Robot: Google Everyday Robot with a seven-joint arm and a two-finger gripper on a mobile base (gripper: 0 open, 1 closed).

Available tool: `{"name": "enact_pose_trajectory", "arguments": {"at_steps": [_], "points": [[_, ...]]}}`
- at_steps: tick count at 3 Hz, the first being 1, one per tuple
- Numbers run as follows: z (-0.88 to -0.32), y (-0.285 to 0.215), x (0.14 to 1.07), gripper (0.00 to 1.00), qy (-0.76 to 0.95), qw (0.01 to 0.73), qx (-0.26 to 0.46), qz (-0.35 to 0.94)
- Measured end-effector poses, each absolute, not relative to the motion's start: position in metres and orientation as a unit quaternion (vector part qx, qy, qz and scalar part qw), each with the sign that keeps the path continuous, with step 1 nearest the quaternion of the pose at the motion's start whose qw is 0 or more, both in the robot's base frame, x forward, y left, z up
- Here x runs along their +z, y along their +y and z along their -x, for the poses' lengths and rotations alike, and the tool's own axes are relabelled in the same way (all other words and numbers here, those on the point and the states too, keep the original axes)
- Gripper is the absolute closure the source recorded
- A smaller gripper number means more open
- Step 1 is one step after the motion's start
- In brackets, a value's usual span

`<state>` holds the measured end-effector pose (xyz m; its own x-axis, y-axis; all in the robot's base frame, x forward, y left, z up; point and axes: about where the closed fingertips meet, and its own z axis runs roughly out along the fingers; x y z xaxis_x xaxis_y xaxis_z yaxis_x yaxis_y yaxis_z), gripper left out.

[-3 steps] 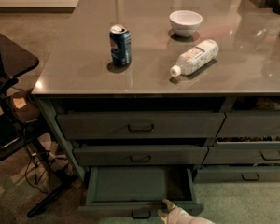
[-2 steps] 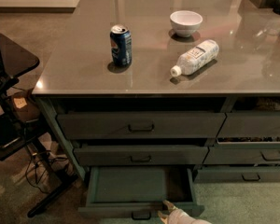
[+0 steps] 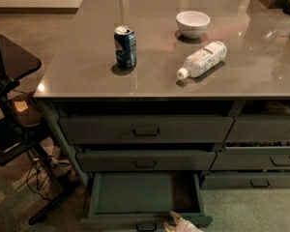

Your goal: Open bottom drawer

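The bottom drawer (image 3: 135, 193) stands open at the foot of the left stack, its flat green tray showing below the two closed drawers (image 3: 146, 129). The pale pincer (image 3: 180, 222) sits low at the drawer's front edge, just right of the dark pull (image 3: 146, 225), seemingly touching the front; I cannot tell how it is set. On the grey surface (image 3: 82, 69) stand a blue can (image 3: 125, 46) and a white bowl (image 3: 193, 23), with a bottle (image 3: 202, 59) lying on its side
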<state>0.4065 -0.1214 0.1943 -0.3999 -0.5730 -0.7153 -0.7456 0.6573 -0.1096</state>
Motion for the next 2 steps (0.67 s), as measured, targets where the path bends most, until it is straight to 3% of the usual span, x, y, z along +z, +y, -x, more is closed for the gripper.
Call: {"name": "enact_pose_trajectory", "arguments": {"at_steps": [2], "points": [[-0.379, -0.127, 0.205, 1.00, 0.831, 0.372, 0.112, 0.399]]}}
